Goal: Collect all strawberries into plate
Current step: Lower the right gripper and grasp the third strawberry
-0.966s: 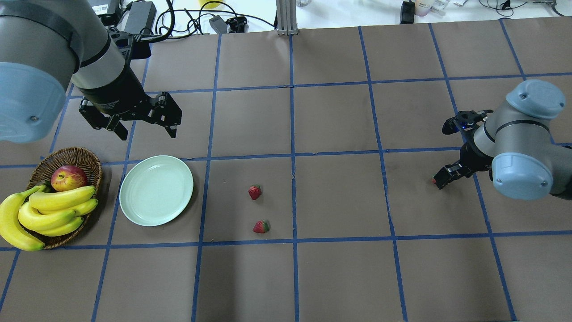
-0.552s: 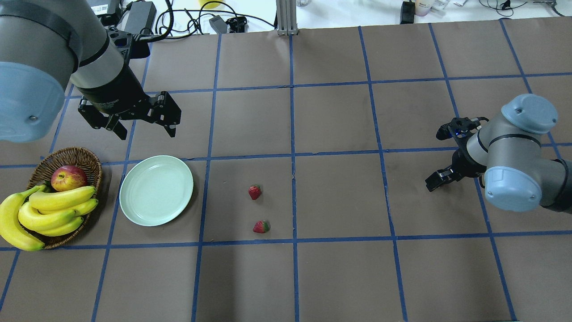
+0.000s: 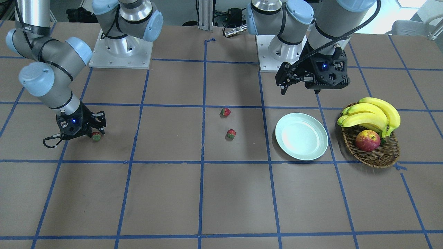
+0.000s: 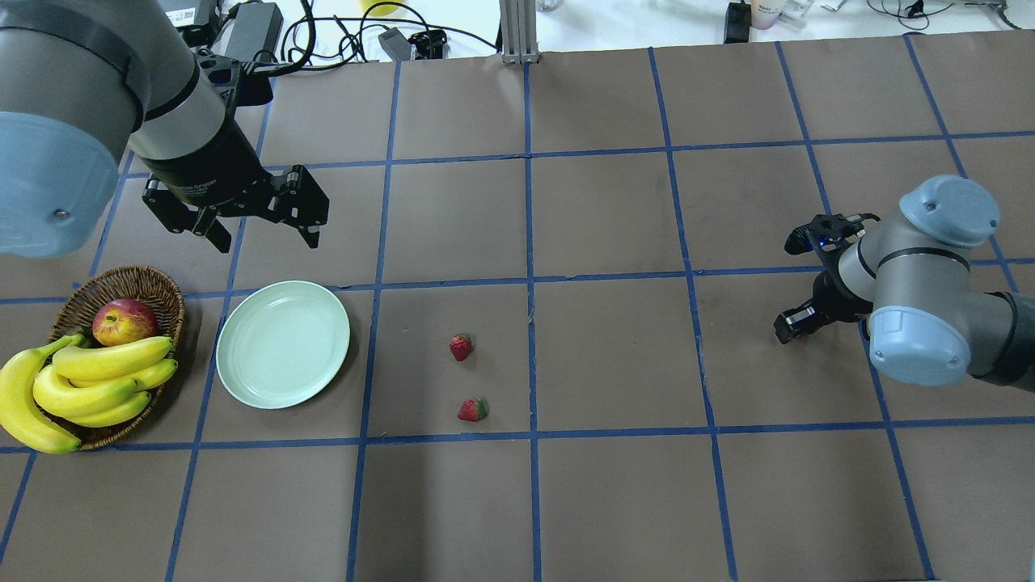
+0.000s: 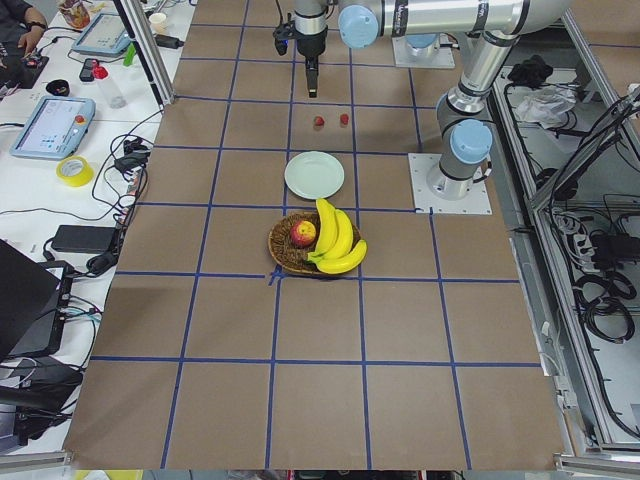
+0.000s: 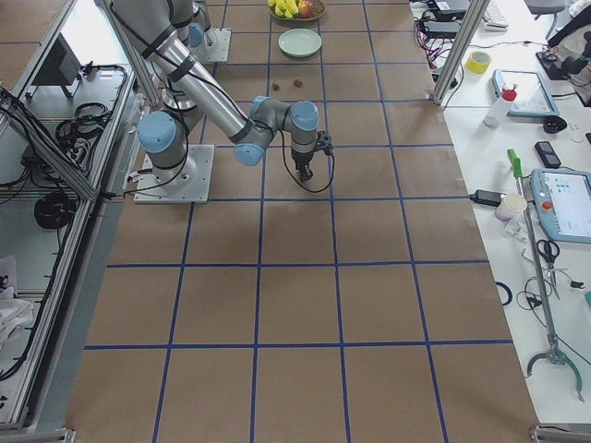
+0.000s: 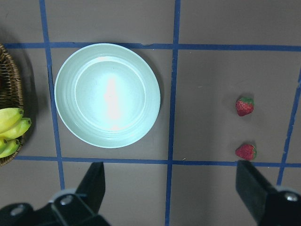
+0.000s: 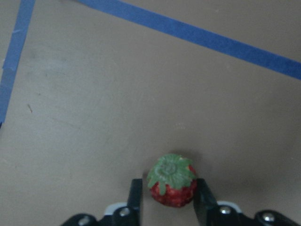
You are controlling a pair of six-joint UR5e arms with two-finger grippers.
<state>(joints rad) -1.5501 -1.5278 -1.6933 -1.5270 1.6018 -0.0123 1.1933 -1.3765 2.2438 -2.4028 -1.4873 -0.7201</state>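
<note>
Two strawberries (image 4: 461,347) (image 4: 473,410) lie on the brown table right of the pale green plate (image 4: 283,343), which holds nothing. In the right wrist view a third strawberry (image 8: 172,186) sits between the closing fingers of my right gripper (image 8: 169,197), green top facing the camera. That gripper (image 4: 788,326) is low over the table far to the right; the front view shows the berry (image 3: 96,136) at its tips. My left gripper (image 4: 265,236) hangs open above the table just beyond the plate, and its wrist view looks down on the plate (image 7: 107,95) and both loose berries (image 7: 244,106) (image 7: 246,151).
A wicker basket (image 4: 154,283) with bananas (image 4: 97,376) and an apple (image 4: 124,321) stands left of the plate. Cables and power bricks (image 4: 255,28) lie past the table's far edge. Blue tape lines grid the tabletop.
My right arm has shifted a little leftward, toward the table's middle, with its gripper staying low. The left arm, the plate and the two loose strawberries have not moved.
</note>
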